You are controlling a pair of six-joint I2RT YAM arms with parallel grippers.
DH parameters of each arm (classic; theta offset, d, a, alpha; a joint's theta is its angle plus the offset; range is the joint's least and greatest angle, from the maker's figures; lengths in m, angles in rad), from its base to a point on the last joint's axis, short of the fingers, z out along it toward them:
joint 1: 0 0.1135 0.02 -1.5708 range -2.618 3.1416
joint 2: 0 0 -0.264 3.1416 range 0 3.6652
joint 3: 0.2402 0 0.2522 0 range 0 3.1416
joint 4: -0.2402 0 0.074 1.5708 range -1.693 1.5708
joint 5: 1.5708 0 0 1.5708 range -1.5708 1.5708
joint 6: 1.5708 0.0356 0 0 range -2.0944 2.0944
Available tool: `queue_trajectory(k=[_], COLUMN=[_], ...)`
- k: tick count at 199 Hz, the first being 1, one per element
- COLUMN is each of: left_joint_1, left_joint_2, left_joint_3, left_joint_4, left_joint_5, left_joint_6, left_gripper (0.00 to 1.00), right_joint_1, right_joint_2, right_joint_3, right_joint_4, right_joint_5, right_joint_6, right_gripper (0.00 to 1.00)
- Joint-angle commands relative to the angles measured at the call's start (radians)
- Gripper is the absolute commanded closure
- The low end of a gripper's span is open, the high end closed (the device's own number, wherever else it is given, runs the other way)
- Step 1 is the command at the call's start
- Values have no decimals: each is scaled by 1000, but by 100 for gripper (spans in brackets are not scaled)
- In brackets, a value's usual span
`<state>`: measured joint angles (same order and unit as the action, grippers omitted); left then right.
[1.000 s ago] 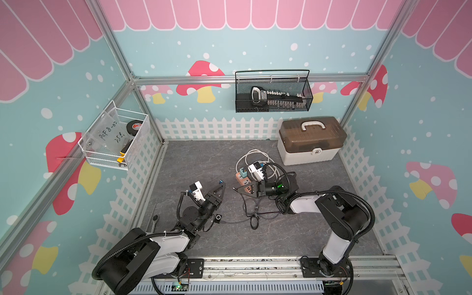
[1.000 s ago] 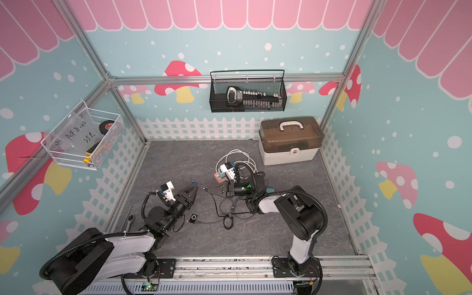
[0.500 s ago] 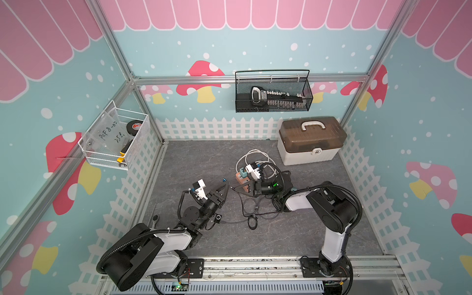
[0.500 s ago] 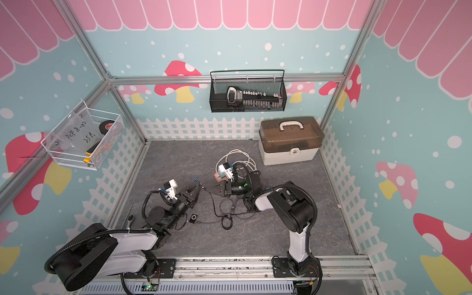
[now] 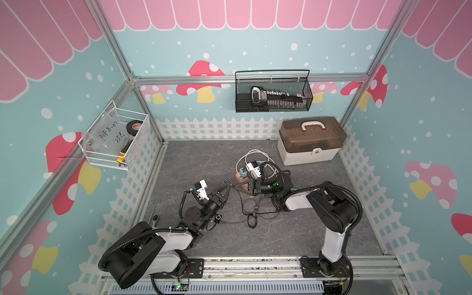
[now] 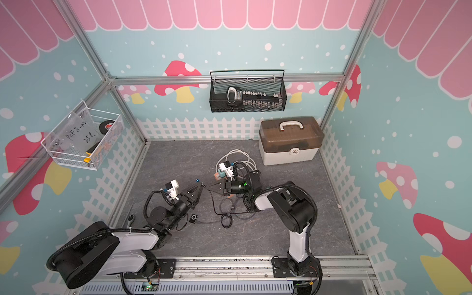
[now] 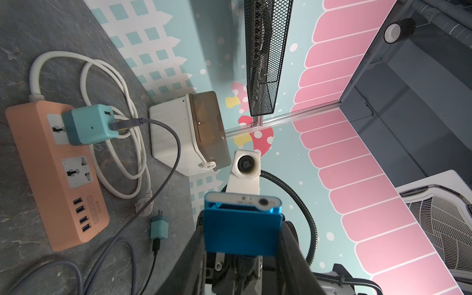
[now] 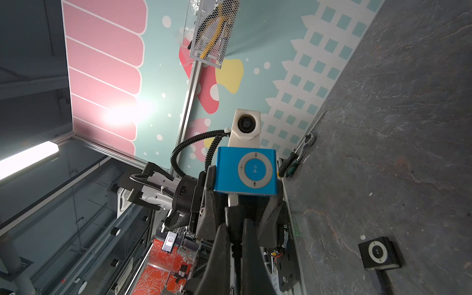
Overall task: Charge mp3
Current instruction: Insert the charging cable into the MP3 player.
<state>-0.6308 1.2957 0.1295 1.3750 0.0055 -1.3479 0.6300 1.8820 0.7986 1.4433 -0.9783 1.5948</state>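
Observation:
A small blue mp3 (image 7: 241, 231) is clamped by its sides in my left gripper (image 7: 242, 229), raised above the floor; its white click wheel (image 8: 254, 169) faces the right wrist camera. In both top views the mp3 (image 5: 225, 180) (image 6: 197, 180) is a blue speck where the two grippers meet. My right gripper (image 8: 236, 224) is shut on the end of a thin black cable (image 5: 240, 198). A silver plug tip (image 8: 231, 200) touches the mp3's near edge; I cannot tell if it is inserted. Left gripper (image 5: 228, 186) and right gripper (image 5: 233, 185) are tip to tip.
An orange power strip (image 7: 51, 173) lies behind, with a teal charger (image 7: 89, 125) and grey cable plugged in. A small teal adapter (image 7: 158, 226), a black mp3 (image 8: 379, 252) on a cable, and a ratchet (image 8: 297, 158) lie on the floor. A toolbox (image 5: 310, 140) stands at the back right.
The left gripper has carried the blue mp3 up and right, and the right gripper has come left with the cable end; their tips now meet. The right arm's elbow has shifted a little.

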Motion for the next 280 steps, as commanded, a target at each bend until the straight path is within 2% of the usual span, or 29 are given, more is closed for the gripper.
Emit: queue_trajectory(k=[1,121,170,280], left_joint_1=[-7,-17,-21,-45], left_joint_2=[6,8,7,38], left_joint_3=[4,1,-10,5], left_joint_4=[44,44,44,44], left_joint_5=[-16,-24,-25,-6], left_joint_6=[-14,-9,0,26], left_gripper=[100,100,100,100], right_joint_1=[6,26,25,34], right_joint_2=[-1,9,9,-21], right_joint_3=[23,38,42,42], right_joint_4=[49,50,49,49], right_joint_5=[20,38,103,154], right_joint_6=[22,30,43,101], right_gripper=[100,100,100,100])
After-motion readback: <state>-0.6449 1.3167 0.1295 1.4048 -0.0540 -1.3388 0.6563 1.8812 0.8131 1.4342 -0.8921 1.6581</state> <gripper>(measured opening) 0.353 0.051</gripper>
